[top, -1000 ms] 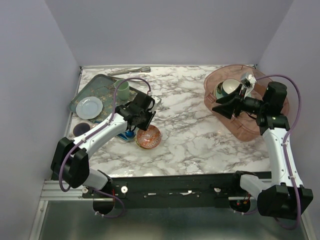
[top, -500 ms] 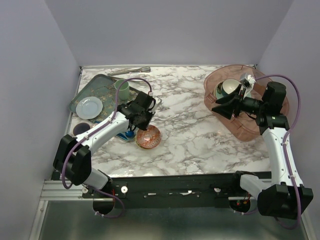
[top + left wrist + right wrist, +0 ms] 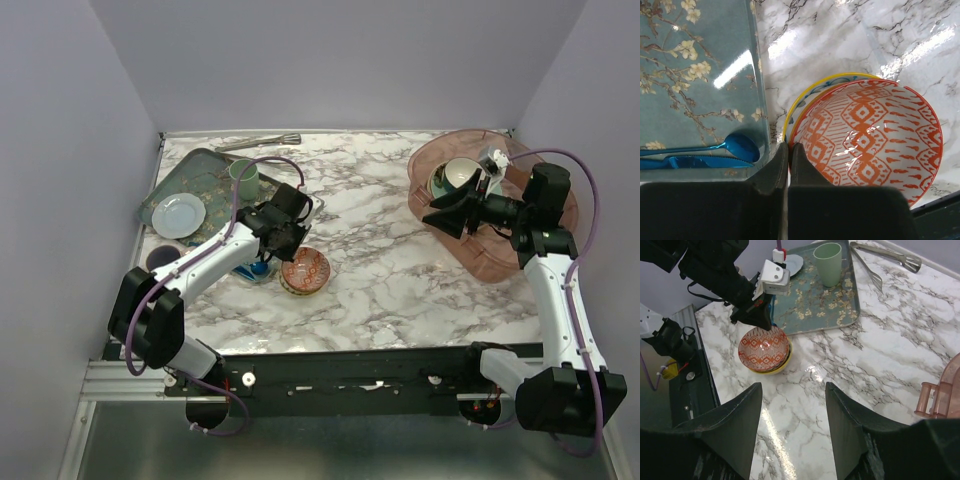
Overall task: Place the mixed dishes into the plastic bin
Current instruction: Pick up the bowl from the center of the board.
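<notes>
Shifted a little toward 3 o'clock since the earlier frame, the orange-patterned bowl (image 3: 305,269) now sits slightly nearer the middle of the marble table (image 3: 400,270), and the left gripper (image 3: 788,151) has gone with it. I read this as the fingers nudging the bowl as they shut, not the carry toward the bin starting.

At 10 o'clock on the table lies the dark-green floral tray (image 3: 205,180), with a light-blue plate (image 3: 180,213), a mint cup (image 3: 243,180) and, seen from the left wrist, a blue spoon (image 3: 737,146) near its edge.

Just off the tray's 4 o'clock corner, the left fingers (image 3: 774,172) are pressed almost together on the orange-patterned bowl's rim at its 9 o'clock side. That bowl nests inside the yellow-rimmed bowl (image 3: 806,97). Whether the pinch also catches the lower rim I cannot tell. In the right wrist view both bowls look to be resting on the marble.

Well to the right, the right gripper (image 3: 447,213) hovers over the 9 o'clock edge of the plastic bin (image 3: 500,262), its fingers (image 3: 735,425) spread wide and holding nothing. The bin stands at 2 o'clock on the table, with a cream bowl (image 3: 458,172) already inside, well apart from the nested pair.
</notes>
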Motion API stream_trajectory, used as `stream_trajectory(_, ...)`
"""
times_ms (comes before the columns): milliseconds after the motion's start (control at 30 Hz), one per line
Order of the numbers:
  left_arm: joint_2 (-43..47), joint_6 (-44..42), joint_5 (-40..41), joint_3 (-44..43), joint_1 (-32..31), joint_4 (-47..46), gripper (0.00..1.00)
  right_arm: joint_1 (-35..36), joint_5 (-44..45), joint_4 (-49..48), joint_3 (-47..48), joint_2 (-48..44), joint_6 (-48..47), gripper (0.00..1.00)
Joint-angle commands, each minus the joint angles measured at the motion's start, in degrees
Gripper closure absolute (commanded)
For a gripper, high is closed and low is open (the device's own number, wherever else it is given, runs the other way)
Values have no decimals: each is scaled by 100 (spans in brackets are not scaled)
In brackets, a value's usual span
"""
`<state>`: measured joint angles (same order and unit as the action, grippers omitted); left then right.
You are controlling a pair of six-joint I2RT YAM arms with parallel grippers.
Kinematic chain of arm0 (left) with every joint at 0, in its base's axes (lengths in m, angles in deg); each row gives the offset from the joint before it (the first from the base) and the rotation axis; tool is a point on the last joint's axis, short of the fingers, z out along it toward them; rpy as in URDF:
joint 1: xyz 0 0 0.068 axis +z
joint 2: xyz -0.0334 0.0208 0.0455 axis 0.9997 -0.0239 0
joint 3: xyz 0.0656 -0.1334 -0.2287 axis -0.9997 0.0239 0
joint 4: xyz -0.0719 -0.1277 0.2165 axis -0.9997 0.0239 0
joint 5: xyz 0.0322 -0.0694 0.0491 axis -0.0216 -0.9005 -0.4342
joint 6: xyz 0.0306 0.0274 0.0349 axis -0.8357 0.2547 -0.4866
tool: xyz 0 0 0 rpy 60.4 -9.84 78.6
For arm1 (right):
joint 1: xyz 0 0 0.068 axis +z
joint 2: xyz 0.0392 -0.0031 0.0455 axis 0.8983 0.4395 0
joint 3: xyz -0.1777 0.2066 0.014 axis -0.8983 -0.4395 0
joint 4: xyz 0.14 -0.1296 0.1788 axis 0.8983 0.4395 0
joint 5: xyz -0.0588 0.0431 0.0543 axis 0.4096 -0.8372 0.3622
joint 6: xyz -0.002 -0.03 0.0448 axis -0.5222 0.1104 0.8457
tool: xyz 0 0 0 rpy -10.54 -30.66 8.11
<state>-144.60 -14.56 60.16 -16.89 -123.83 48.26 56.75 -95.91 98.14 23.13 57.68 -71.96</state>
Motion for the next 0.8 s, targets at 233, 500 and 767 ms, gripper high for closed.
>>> stream_trajectory(233, 404, 130, -188, -39, 4, -199, 100, 59, -41, 132, 45, 35, -53, 39)
stream_trajectory(500, 817, 210, -487, 101, 48, -446, 100, 155, 29, 140, 36, 132, -71, 39)
stream_trajectory(767, 993, 315, -952, 215, 233, -648, 100, 384, 161, 228, 36, 264, -176, 39)
